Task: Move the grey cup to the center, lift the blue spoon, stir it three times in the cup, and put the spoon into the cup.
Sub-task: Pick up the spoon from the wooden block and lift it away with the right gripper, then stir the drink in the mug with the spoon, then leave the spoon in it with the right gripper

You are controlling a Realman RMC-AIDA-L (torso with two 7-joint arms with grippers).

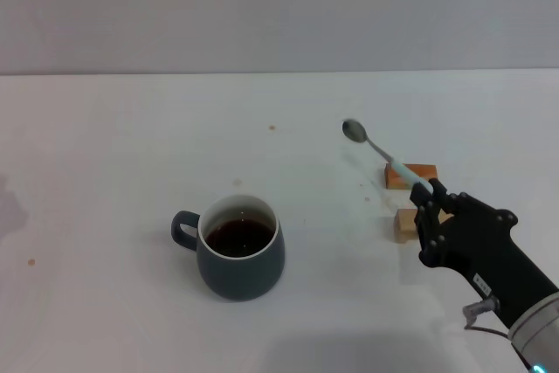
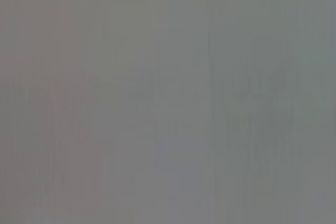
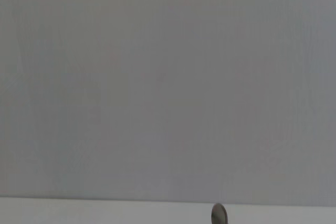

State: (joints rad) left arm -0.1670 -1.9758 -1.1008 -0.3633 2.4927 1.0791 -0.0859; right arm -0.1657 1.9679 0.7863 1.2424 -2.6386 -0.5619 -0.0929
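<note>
Coffee-dark liquid fills the squat slate-grey ceramic mug [image 1: 240, 249], which stands on the white table [image 1: 105, 163] near its front edge, about midway across, its small loop handle turned toward the left edge. Well to the right of it, the black right gripper [image 1: 430, 194] is clamped on the pale-blue handle of the slim metal-bowled spoon [image 1: 377, 153], holding it raised in the air and slanting up and leftward, bowl end highest, apart from the mug. Just beside the gripper sit two small wooden blocks [image 1: 410, 176]. Left gripper is out of sight.
</note>
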